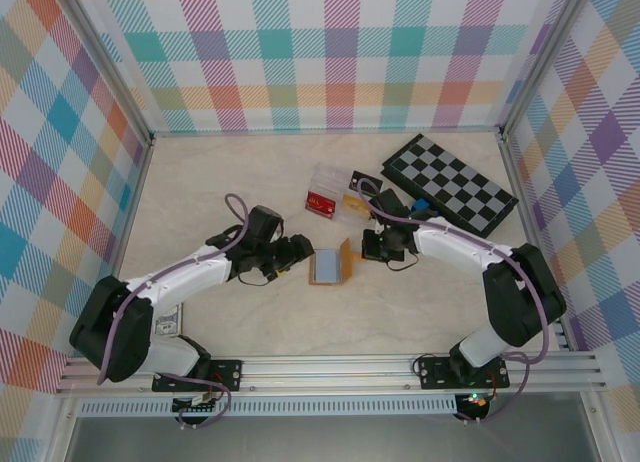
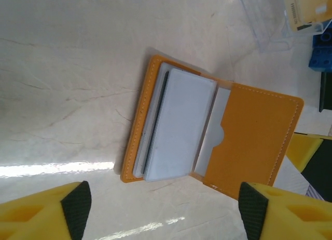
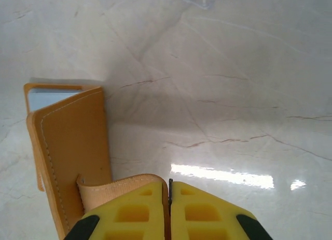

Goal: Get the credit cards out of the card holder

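The card holder [image 1: 333, 265], a tan-orange wallet, lies open on the table between my two grippers. Its grey-blue inner pockets [image 2: 179, 125] face up and its orange flap [image 2: 257, 141] stands raised to the right. A thin dark edge [image 2: 156, 120] shows between the pocket layers; the credit cards are otherwise hidden inside. My left gripper [image 2: 165, 211] hovers open just short of the wallet's near end, with nothing between its fingers. My right gripper [image 3: 170, 190] is shut on the clasp tab [image 3: 116, 192], holding the flap [image 3: 72, 141] up.
A clear plastic tray [image 1: 332, 180] with a red item [image 1: 320, 202] stands behind the wallet. The black-grey chequered board [image 1: 450, 182] lies at the back right, and blue cubes [image 2: 321, 50] sit near it. The enclosure walls stand all around.
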{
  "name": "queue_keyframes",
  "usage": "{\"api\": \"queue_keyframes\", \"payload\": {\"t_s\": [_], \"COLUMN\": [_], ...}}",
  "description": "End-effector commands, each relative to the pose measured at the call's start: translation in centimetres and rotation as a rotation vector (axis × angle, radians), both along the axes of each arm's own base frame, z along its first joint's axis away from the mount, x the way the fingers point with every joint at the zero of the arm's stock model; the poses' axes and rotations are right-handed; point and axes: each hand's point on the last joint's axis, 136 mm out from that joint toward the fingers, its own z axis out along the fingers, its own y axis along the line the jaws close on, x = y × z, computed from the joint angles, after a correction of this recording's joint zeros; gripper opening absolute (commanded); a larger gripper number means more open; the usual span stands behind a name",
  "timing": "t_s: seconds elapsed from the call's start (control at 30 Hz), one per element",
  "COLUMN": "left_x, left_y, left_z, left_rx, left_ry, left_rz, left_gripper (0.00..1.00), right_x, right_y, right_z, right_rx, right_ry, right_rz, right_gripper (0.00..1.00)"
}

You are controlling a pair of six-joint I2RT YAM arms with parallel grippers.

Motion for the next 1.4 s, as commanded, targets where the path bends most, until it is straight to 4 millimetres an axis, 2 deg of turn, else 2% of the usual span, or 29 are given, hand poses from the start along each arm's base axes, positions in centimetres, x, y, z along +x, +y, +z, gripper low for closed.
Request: {"api": "queue_keyframes", "payload": {"t_s": [0.0, 0.2, 0.33, 0.67, 1.23, 1.37], "left_x": [0.5, 0.5, 0.7, 0.8, 0.6, 0.5], "left_y": [-2.3, -3.7, -4.4, -4.7, -4.7, -4.3], "left_z": [0.7, -1.3, -2.1, -4.2, -4.9, -5.2], "left_rx": [-0.048, -0.042, -0.047, -0.011, 0.011, 0.030], "left_ry": [-0.017, 0.053, 0.079, 0.140, 0.157, 0.169], "left_rz": [-0.057, -0.086, -0.097, -0.101, -0.119, -0.110], "left_gripper": [0.70, 0.53, 0.46, 0.38, 0.37, 0.45], "right_x": [-0.7, -0.7, -0.7, -0.8, -0.8, -0.8], "right_y": [-1.2, -1.9, -1.7, -1.3, -0.8, -0.8], "right_z": [-1.7, -2.7, -3.2, -4.0, -4.0, -4.1], "right_rx": [-0.068, -0.117, -0.121, -0.113, -0.089, -0.089], "right_ry": [0.050, 0.069, 0.084, 0.101, 0.109, 0.111], "right_rz": [-0.007, -0.008, 0.004, 0.020, 0.032, 0.030], "right_gripper": [0.08, 0.08, 0.06, 0.06, 0.06, 0.06]}}
